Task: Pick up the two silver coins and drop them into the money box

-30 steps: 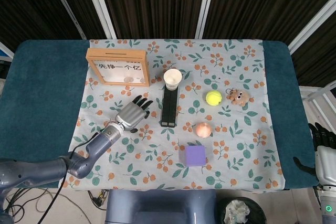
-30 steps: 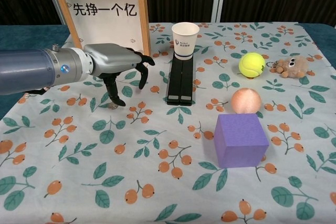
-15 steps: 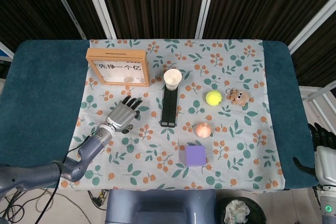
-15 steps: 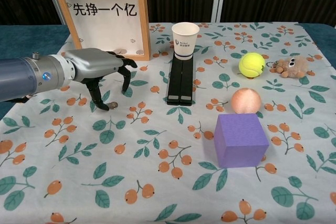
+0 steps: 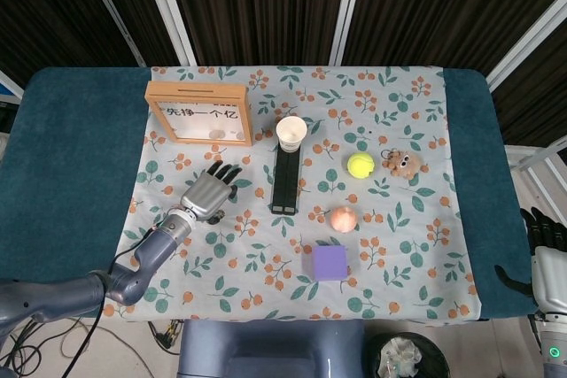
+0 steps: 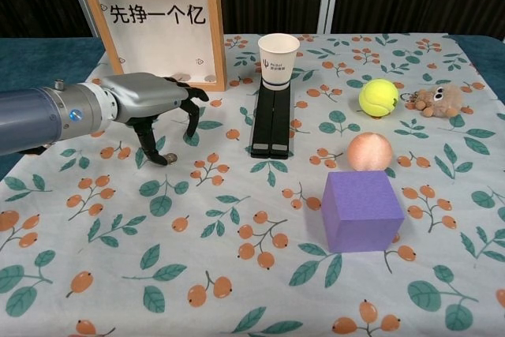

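Observation:
The wooden-framed money box point(image 6: 221, 29) stands upright at the back left, also seen in the head view point(image 5: 198, 88); two small coins show behind its clear front at the bottom. One silver coin point(image 6: 170, 159) lies on the floral cloth in front of it. My left hand point(image 6: 146, 100) hovers over that coin with fingers spread and pointing down, one fingertip point(image 6: 161, 159) down on the cloth right beside the coin, holding nothing. From above, the coin shows beside the left thumb's tip. My right hand point(image 5: 547, 241) stays off the table at the lower right, empty.
A paper cup point(image 6: 278, 59) stands on a long black block point(image 6: 272, 120) right of the hand. Further right are a tennis ball point(image 6: 378, 97), a small plush toy point(image 6: 439, 99), a peach-coloured ball point(image 6: 369, 151) and a purple cube point(image 6: 362, 209).
My left hand has drawn back to the left. In the last half second it edged right, bringing a fingertip down beside the coin. The right hand is still.

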You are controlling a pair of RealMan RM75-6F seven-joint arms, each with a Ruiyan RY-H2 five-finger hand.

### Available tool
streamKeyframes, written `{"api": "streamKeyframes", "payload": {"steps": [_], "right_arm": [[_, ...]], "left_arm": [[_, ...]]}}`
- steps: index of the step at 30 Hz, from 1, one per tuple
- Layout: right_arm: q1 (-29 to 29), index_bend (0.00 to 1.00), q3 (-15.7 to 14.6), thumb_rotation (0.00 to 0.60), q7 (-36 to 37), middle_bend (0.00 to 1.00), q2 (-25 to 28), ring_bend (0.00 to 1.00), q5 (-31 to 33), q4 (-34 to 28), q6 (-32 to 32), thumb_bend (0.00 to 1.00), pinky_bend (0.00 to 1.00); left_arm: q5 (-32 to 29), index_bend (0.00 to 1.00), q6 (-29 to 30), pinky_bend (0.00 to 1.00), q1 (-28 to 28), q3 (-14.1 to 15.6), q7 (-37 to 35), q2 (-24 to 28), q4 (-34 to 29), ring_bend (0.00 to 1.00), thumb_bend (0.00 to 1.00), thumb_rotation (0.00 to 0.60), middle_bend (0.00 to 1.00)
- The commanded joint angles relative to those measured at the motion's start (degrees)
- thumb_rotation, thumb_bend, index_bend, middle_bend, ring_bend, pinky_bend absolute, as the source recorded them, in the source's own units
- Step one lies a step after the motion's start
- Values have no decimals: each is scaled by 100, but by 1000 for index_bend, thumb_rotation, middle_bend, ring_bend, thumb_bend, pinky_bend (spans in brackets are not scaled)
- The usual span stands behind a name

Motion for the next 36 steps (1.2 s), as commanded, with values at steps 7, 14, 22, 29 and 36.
{"api": "streamKeyframes", "payload": {"steps": [7, 14, 22, 29, 36], "right_arm": [[2, 0, 0, 600, -11, 1, 0, 0, 12, -2, -6, 261, 0], [3, 0, 4, 600, -31, 1, 4, 0, 34, -18, -8, 261, 0], [2, 0, 13, 600, -47, 1, 2, 0, 59, -25, -3, 262, 0], [5, 0, 21, 600, -74, 1, 3, 0, 101, -33, -12, 261, 0], [4, 0, 27, 600, -107, 1, -2, 0, 122, -45, -2, 261, 0]], "left_arm": [[71, 455, -62, 0, 8, -44, 41, -14, 38, 0, 131, 600, 14], [68, 473, -98, 0, 16, -82, 56, -27, 47, 0, 131, 600, 14], [78, 485, -124, 0, 19, -136, 85, -66, 95, 0, 131, 600, 14], [51, 492, -183, 0, 13, -153, 145, -89, 145, 0, 131, 600, 14], [39, 492, -225, 0, 21, -151, 159, -114, 177, 0, 131, 600, 14]]}}
